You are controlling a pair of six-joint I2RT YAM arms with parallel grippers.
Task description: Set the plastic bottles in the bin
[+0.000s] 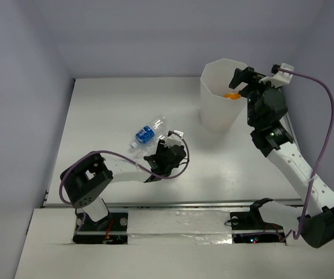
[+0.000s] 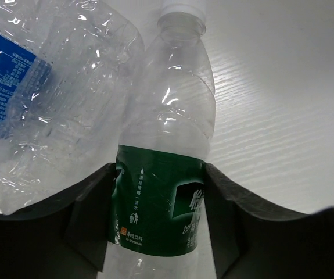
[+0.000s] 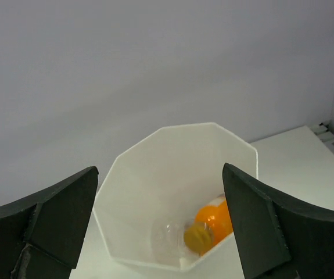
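A clear bottle with a green label [image 2: 172, 116] lies on the white table, white cap pointing away. My left gripper [image 2: 161, 171] is shut on it, one finger against each side of the label; it also shows in the top view [image 1: 167, 152]. A crumpled clear bottle with a blue label [image 2: 39, 104] lies touching its left side, and appears in the top view [image 1: 145, 135]. The tall white bin [image 1: 222, 102] stands at the back right. My right gripper [image 3: 160, 171] hangs open and empty above the bin [image 3: 161, 174]. Inside lie an orange bottle with a dark cap [image 3: 213, 221] and a clear bottle [image 3: 169, 238].
Grey walls close in the table on the left, back and right. A purple cable [image 1: 329, 110] loops from the right wrist down along the right arm. The table's near edge with the arm bases [image 1: 178, 224] runs along the bottom.
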